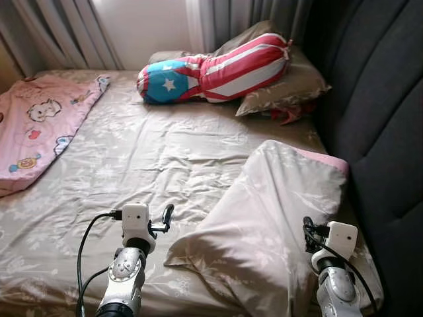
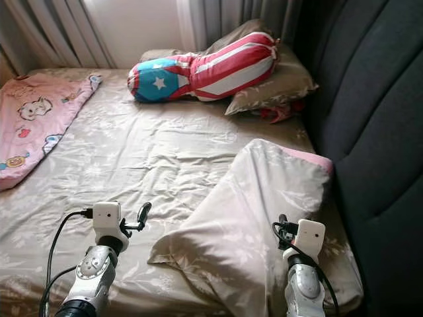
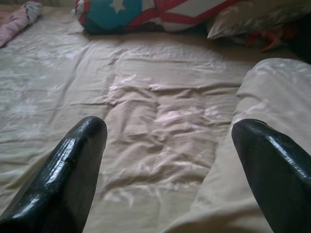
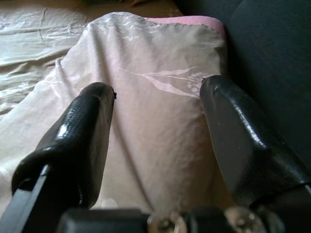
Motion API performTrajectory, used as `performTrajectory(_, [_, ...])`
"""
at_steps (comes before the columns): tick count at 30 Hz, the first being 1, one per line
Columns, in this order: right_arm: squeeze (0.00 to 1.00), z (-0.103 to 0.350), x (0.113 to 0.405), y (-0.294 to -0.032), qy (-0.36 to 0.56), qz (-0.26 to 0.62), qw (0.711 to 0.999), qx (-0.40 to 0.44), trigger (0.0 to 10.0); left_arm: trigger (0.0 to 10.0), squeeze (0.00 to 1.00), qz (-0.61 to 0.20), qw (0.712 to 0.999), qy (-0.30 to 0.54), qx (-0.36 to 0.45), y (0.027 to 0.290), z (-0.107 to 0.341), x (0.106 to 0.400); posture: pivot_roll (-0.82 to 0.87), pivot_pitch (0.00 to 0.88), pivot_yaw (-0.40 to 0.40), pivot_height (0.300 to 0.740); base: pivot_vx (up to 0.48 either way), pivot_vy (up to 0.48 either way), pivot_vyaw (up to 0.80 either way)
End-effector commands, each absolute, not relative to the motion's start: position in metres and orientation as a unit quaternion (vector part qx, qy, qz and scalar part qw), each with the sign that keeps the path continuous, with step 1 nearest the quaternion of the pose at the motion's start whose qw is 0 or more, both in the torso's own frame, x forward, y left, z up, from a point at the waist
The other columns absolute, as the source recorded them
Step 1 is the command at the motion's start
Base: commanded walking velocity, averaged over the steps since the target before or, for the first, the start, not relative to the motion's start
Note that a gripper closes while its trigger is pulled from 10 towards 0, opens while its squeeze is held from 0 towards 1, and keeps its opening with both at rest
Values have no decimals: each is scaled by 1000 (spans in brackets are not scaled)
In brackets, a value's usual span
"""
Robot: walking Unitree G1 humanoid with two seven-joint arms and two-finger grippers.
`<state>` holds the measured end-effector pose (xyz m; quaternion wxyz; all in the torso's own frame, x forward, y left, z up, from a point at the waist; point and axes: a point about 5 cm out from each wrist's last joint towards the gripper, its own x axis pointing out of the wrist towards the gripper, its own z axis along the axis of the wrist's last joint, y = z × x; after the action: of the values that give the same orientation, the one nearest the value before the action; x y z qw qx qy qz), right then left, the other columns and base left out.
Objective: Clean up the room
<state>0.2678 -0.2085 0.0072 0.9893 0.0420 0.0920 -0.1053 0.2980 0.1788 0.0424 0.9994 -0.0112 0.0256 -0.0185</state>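
A beige floral pillow (image 1: 271,211) with a pink underside lies askew on the near right part of the bed (image 1: 152,152), by the dark headboard. My right gripper (image 4: 158,87) hovers open just above its near end, fingers apart on either side of the fabric. My left gripper (image 3: 169,128) is open too, low over the wrinkled sheet just left of that pillow's corner. A stars-and-stripes bolster (image 1: 211,69) rests at the far end, leaning on a second beige pillow (image 1: 284,82). A pink cartoon blanket (image 1: 39,125) covers the far left.
A padded dark headboard (image 1: 377,119) runs along the right side. Grey curtains (image 1: 59,33) hang behind the bed. Something red (image 1: 287,113) pokes out under the far pillow. The middle of the sheet is bare and creased.
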Motion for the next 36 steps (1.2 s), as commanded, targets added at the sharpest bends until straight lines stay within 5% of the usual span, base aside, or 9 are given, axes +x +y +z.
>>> performTrajectory(1, [0, 7, 269, -206, 96, -97, 990, 42, 10000, 10000, 0, -17, 1000, 21, -10, 177, 45, 298, -168, 90, -22, 686, 0, 0, 0])
performTrajectory(18, [0, 1, 268, -202, 122, -90, 987, 47, 10000, 10000, 0, -26, 1000, 5, 0, 176, 54, 293, -141, 110, -9, 676, 0, 0, 0])
performTrajectory(19, [937, 1, 268, -202, 125, -89, 987, 50, 10000, 10000, 0, -27, 1000, 4, 0, 176, 56, 294, -138, 118, -10, 676, 0, 0, 0])
performTrajectory(20, [1000, 0, 269, -202, 129, -86, 987, 52, 10000, 10000, 0, -27, 1000, 0, 0, 177, 59, 294, -135, 129, -10, 676, 0, 0, 0])
performTrajectory(36, [973, -8, 272, -186, 170, -59, 982, 52, 10000, 10000, 0, -34, 999, -3, 17, 184, 72, 294, -116, 172, 0, 676, 0, 0, 0])
